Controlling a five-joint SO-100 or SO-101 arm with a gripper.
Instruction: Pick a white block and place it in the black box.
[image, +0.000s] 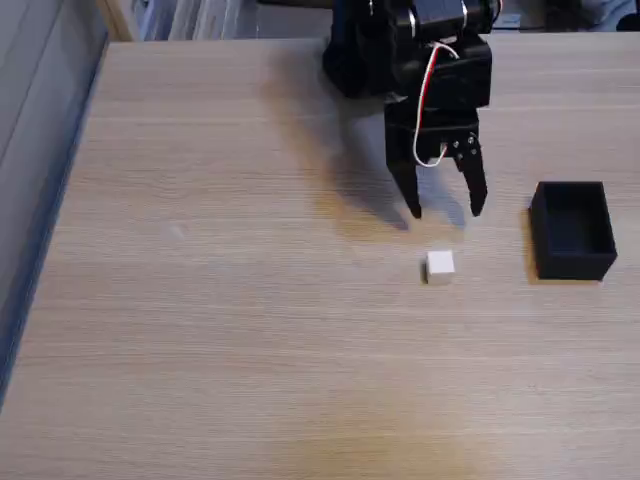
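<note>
A small white block (439, 267) rests on the wooden table, right of centre in the fixed view. To its right stands the black box (572, 230), open-topped and with nothing visible inside. My black gripper (446, 212) hangs just behind and above the block, fingers pointing down and spread apart with nothing between them. The block lies a short way in front of the fingertips, not touching them.
The wooden table (220, 300) stretches wide to the left and front. Its left edge (50, 230) drops off beside a grey wall. The arm's black body (410, 50) with red and white wires stands at the back.
</note>
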